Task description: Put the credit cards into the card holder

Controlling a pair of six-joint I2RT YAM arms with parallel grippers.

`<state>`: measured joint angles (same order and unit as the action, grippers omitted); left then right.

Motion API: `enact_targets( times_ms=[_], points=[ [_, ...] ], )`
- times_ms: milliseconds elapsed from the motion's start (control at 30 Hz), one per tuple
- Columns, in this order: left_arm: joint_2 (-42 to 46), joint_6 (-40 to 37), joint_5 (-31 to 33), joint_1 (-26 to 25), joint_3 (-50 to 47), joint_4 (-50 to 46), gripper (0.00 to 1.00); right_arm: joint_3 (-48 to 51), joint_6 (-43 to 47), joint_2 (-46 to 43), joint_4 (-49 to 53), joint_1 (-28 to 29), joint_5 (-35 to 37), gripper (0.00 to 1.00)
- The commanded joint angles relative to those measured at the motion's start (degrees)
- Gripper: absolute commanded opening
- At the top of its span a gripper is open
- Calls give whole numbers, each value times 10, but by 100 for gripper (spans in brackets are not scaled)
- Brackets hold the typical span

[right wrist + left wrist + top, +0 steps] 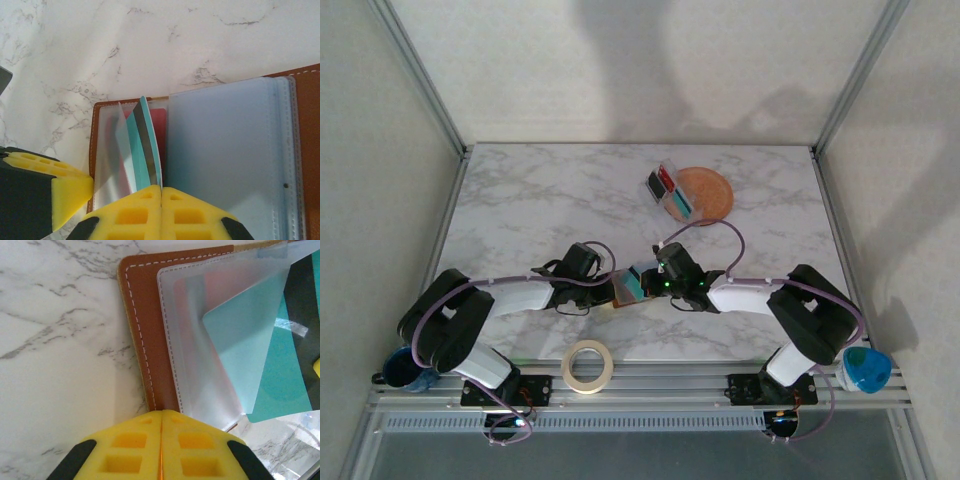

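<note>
The card holder [620,290] lies open on the marble table [520,200], near its front edge, between the two arms. In the right wrist view its long axis runs left to right, brown cover down and frosted inner pockets facing up. The left gripper [161,422] is closed flat, fingers meeting on the near edge of the card holder's stitched brown cover [142,330] and pinning it. One of its yellow fingers [70,192] shows at the card holder's left edge in the right wrist view. The right gripper [161,192] is also closed, pinching a teal card [145,145]. The card stands on edge, leaning slightly left, with its long axis pointing away from the fingertips. It sits between a lifted frosted pocket leaf on its left and the broad pale pocket page on its right. A red patch shows through the pocket behind it. Well apart, toward the back of the table, a clear plastic case [668,190] with red, black and teal contents overlaps the left rim of the orange plate [715,195]. A roll of tape [588,365] lies at the front rail between the bases. A blue cup [405,372] stands at the front left corner and a blue-and-white object [865,370] at the front right corner.
</note>
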<state>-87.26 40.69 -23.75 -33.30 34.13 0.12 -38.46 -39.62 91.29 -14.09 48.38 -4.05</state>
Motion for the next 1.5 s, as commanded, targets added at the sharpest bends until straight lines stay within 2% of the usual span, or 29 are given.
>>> enact_targets(
  times_ms=[0, 533, 900, 1467],
  points=[
    [-22, -4, 37, -5, -14, -28, 7, 19, -12, 13, 3, 7, 9, 0],
    [-24, -4, 38, -5, -8, -29, 6, 21, -35, 1, 17, 7, 18, 0],
    [-14, 10, 36, -5, -13, -25, 6, 21, -64, -7, 32, 7, -5, 0],
    [-14, 22, 37, -6, -17, -16, 4, 46, -105, -57, 63, 6, 1, 0]
  ],
)
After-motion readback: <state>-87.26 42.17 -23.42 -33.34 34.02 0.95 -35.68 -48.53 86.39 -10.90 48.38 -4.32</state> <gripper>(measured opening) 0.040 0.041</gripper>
